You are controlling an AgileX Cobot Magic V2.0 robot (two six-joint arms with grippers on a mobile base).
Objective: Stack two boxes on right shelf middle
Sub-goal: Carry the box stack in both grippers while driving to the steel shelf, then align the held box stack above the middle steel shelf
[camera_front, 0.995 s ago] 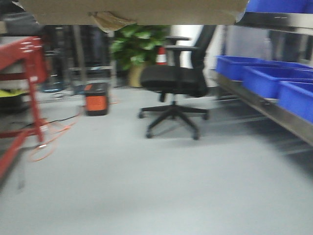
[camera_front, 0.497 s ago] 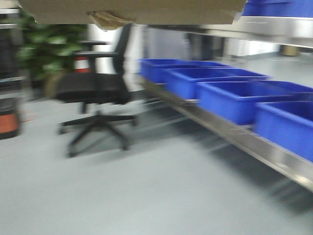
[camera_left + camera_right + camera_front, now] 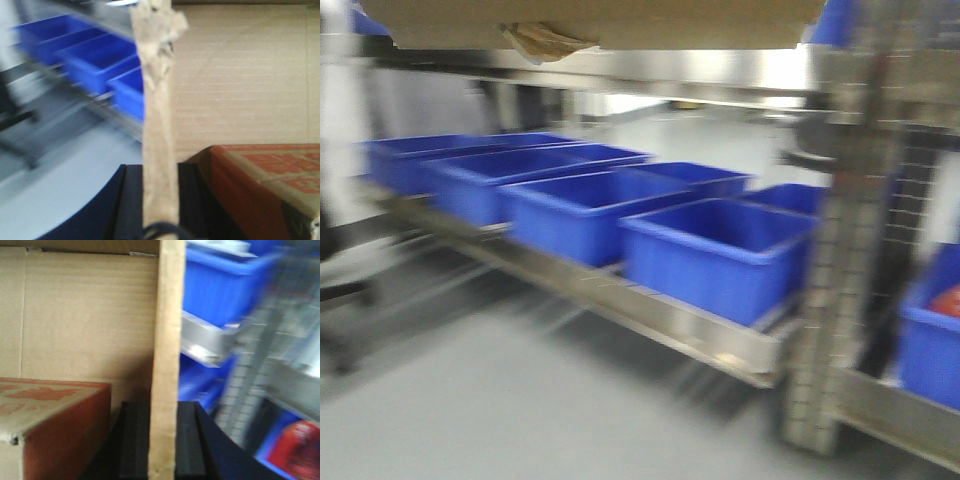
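Note:
A tan corrugated cardboard box (image 3: 590, 20) hangs across the top of the front view, showing only its underside, with a crumpled tape scrap (image 3: 545, 42) beneath it. My left gripper (image 3: 160, 200) is shut on the box's left wall (image 3: 157, 100). My right gripper (image 3: 162, 440) is shut on its right wall (image 3: 167, 340). A red-printed carton (image 3: 265, 180) (image 3: 55, 415) lies inside the box. The shelf's shiny steel rail (image 3: 650, 75) runs just under the box, with a perforated upright (image 3: 840, 250) at the right.
Several blue plastic bins (image 3: 710, 250) line the lower steel level (image 3: 670, 325), running from left to the upright. Another blue bin with something red in it (image 3: 935, 330) sits past the upright. Grey floor (image 3: 500, 420) lies in front. The scene is motion-blurred.
The view has swung right: the plant has left the picture and the office chair is only partly in it at the left edge, and the rack with blue bins and its upright now fill most of it. The box stays held overhead.

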